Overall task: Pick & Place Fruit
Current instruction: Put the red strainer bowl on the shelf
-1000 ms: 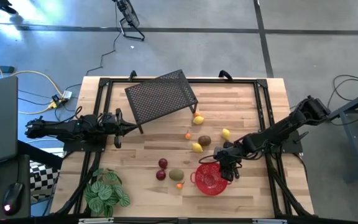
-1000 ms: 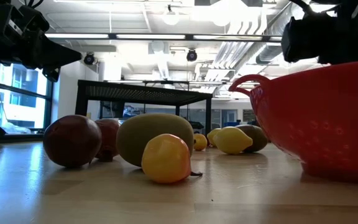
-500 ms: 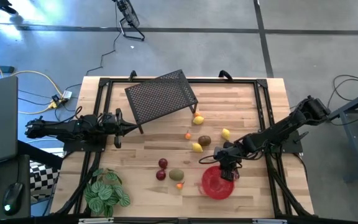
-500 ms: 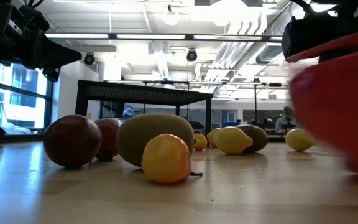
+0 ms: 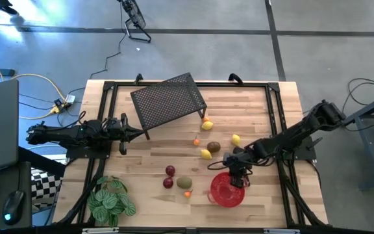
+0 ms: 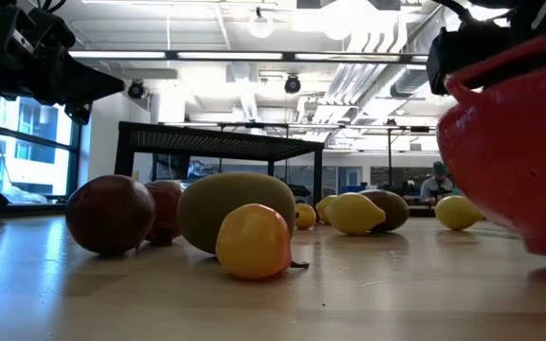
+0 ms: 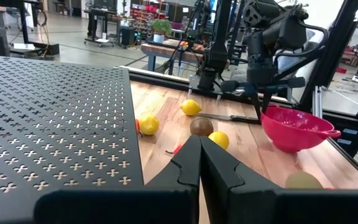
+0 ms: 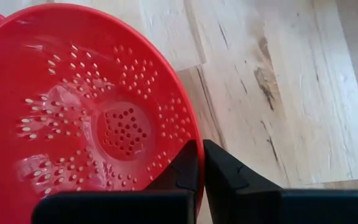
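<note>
- While pinching the bowl [image 8: 92, 118] by its rim, right gripper [image 8: 201, 163] tilts it up off the table [image 5: 265, 110], likely to reposition it nearer the fruit.
- Empty inside; fruit [image 5: 206, 154] scattered mid-table, just beside.
- Shifted from a second ago: then level, fingers spread.
- Left gripper [image 7: 199, 163] pressed together, idle beside rack [image 5: 167, 99].

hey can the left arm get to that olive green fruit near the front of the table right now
Probably yes, with a stretch. The left gripper waits shut beside the black mesh rack, and bare wood lies between it and the olive green fruit. Two dark red fruits sit close by and could get bumped.
</note>
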